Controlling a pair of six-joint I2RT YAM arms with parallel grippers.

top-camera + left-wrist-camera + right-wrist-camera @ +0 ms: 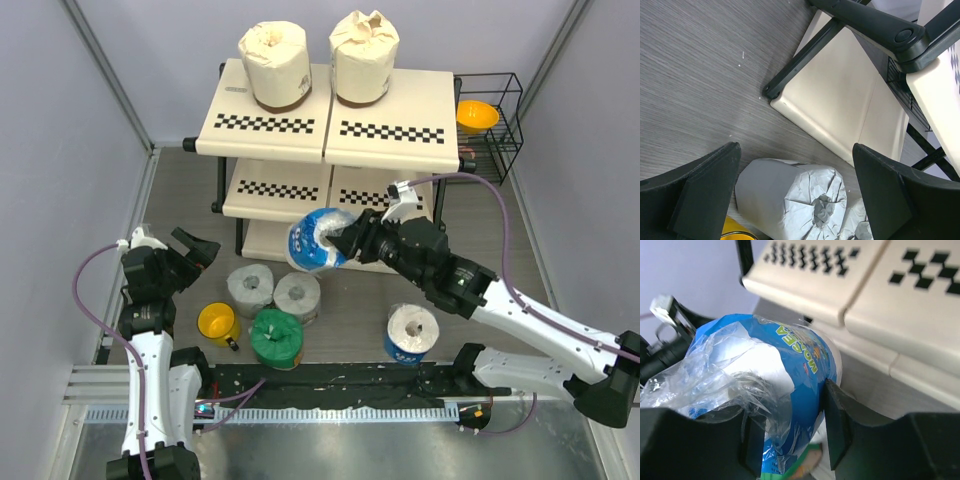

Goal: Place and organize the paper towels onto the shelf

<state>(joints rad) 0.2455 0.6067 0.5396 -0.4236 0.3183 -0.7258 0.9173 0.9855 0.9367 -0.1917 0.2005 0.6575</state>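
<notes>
As seen from above, a blue-and-white roll (318,240) is gripped by the right fingers (352,240) just before the middle tier of the shelf (228,100), two cream rolls (275,65) standing on top. From the left wrist, the left fingers (700,190) are spread wide, empty, above a grey roll (790,195). From the right wrist, the gripped roll lies close to the checkered boards (805,290); placing is judged in hand, a forward reach onto a tier being called for.
</notes>
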